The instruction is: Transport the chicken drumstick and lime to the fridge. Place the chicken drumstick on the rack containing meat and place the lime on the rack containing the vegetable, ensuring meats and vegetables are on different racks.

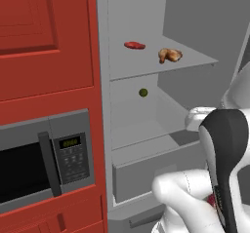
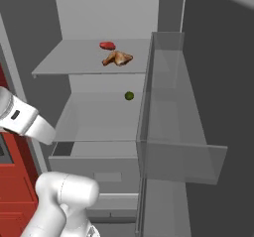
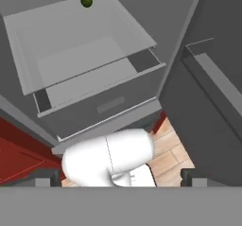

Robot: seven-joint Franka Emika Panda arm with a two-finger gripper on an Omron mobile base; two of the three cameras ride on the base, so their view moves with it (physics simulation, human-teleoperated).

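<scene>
White rounded arm (image 1: pixel 185 198) — glossy black joint cover.

You face the open fridge (image 1: pixel 146 129), with a microwave (image 1: pixel 44 154) set in the cabinets to its left. On the top rack (image 1: pixel 195 60) the chicken drumstick (image 1: pixel 169 55) lies near the front, and the flat meat slab (image 1: pixel 134 45) lies just behind it, to its left, the two apart. One rack below (image 2: pixel 99 117), the small round vegetable (image 2: pixel 129 95) sits alone toward the back. A drawer (image 3: pixel 94 95) sits under that rack. The fridge door (image 2: pixel 173 112) stands open on your right, its shelf facing inward.
</scene>
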